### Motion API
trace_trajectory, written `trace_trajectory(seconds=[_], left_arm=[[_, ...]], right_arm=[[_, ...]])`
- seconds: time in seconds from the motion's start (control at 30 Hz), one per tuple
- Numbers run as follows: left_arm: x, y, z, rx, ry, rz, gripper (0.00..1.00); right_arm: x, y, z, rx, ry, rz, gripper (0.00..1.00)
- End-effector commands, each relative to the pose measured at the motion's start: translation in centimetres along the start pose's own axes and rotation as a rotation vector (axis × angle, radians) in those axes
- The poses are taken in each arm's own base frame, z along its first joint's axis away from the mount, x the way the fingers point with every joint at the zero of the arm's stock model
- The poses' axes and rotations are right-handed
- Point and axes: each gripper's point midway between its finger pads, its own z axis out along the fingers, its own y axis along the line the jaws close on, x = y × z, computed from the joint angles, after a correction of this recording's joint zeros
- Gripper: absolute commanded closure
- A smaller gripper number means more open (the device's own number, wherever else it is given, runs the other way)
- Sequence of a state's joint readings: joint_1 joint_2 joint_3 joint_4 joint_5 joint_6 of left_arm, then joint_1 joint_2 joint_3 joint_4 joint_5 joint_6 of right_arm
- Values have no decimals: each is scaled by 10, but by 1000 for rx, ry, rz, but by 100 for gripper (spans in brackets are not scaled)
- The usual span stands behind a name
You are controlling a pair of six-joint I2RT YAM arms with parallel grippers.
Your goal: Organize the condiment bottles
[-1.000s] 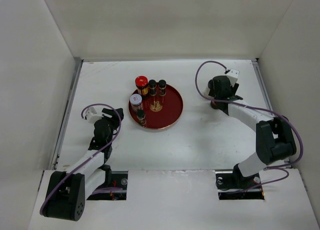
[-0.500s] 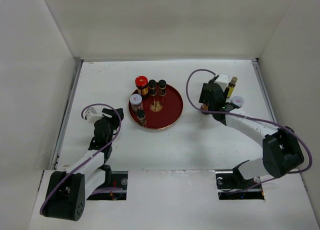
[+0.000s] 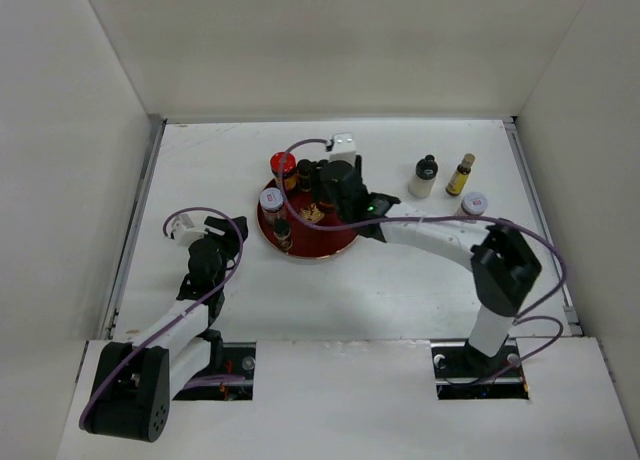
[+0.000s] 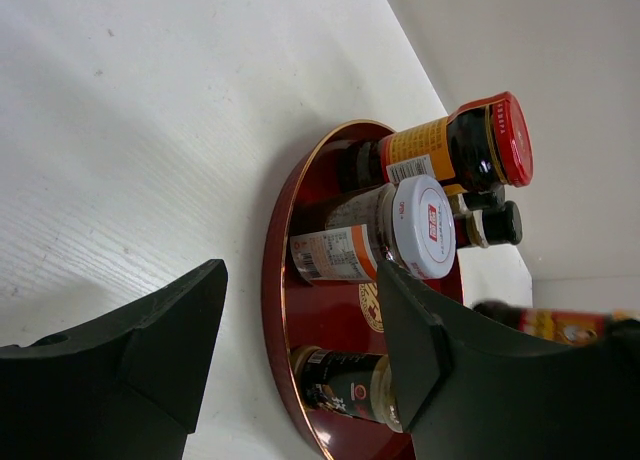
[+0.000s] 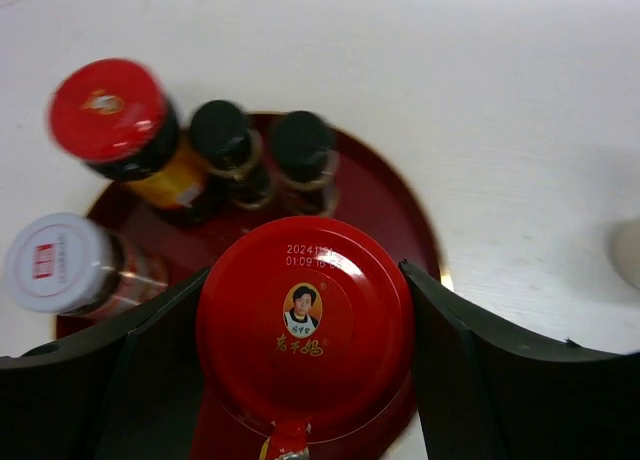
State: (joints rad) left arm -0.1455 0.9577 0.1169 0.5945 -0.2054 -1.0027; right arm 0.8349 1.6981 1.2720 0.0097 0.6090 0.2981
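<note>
Carefully now, my right gripper [image 5: 305, 355] is clamped on the red-lidded jar [image 5: 305, 305] above the tray [image 5: 388, 212] centre; left gripper [image 4: 290, 330] gapes empty; I fear lowering blind could topple the black-capped bottles [image 5: 222, 132] at twelve o'clock.

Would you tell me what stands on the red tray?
A red-capped bottle, a white-lidded jar and three small dark bottles; the red-lidded jar in the right claw hides the tray's middle.

red-lidded jar [image 5: 305, 325], lid top: stamped code, line 1 starts "2024", line 2 starts "01:09", rest blurred; portrait logo with yellow characters, not legible. white-lidded jar [image 5: 55, 262], lid top: red label, not legible.
</note>
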Motion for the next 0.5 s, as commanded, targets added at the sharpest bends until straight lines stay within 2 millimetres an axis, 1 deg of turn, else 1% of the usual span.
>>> trace_trajectory(seconds=[0.0, 0.1, 0.2, 0.3, 0.37, 0.4, 0.47], left_arm=[[-7, -13, 1, 45, -24, -4, 40], [-7, -12, 1, 46, -21, -9, 40], [-8, -13, 0, 46, -27, -6, 40], [-8, -11, 1, 42, -22, -9, 40], [-8, -12, 1, 43, -26, -6, 40], [-7, -11, 1, 39, -24, -5, 40], [-5, -10, 2, 37, -13, -6, 40]], right_arm=[[-51, 59, 5, -100, -148, 41, 51], [-46, 87, 18, -127, -150, 14, 51], [-37, 103, 26, -147, -143, 12, 50], [-24, 109, 35, -153, -127, 10, 48], [-15, 110, 37, -152, -113, 10, 44], [-12, 110, 38, -151, -107, 11, 41], [-5, 110, 39, -149, -96, 13, 31]])
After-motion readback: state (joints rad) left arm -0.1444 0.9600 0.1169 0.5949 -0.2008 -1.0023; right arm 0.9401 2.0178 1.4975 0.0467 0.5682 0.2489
